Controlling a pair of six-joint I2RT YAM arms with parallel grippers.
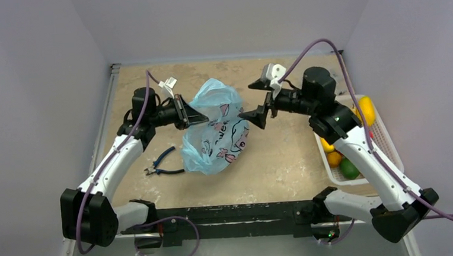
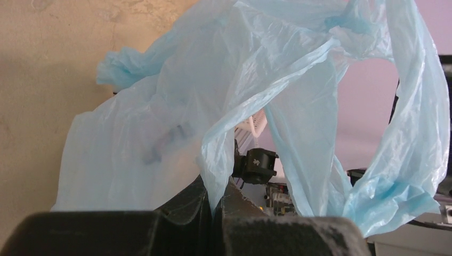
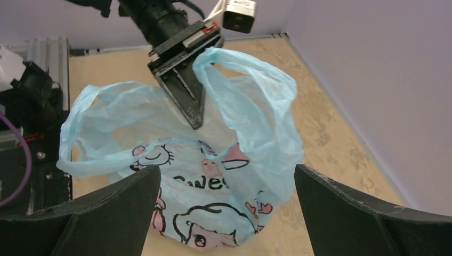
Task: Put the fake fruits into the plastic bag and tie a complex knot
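Observation:
The light-blue plastic bag (image 1: pixel 216 137) with pink cartoon prints hangs above the middle of the table, its mouth open. My left gripper (image 1: pixel 203 119) is shut on the bag's rim and holds it up; the film (image 2: pixel 224 160) is pinched between its black fingers. The bag also shows in the right wrist view (image 3: pixel 213 186). My right gripper (image 1: pixel 257 102) is open and empty, just right of the bag, its fingers (image 3: pixel 106 213) wide apart. The fake fruits, a yellow one (image 1: pixel 366 109), an orange one (image 1: pixel 333 157) and a green one (image 1: pixel 349 168), lie in the white basket at the right. No knot shows.
The white slotted basket (image 1: pixel 385 139) stands at the table's right edge, under my right arm. Blue-handled pliers (image 1: pixel 162 163) lie on the table left of the bag. Grey walls close in the table on three sides.

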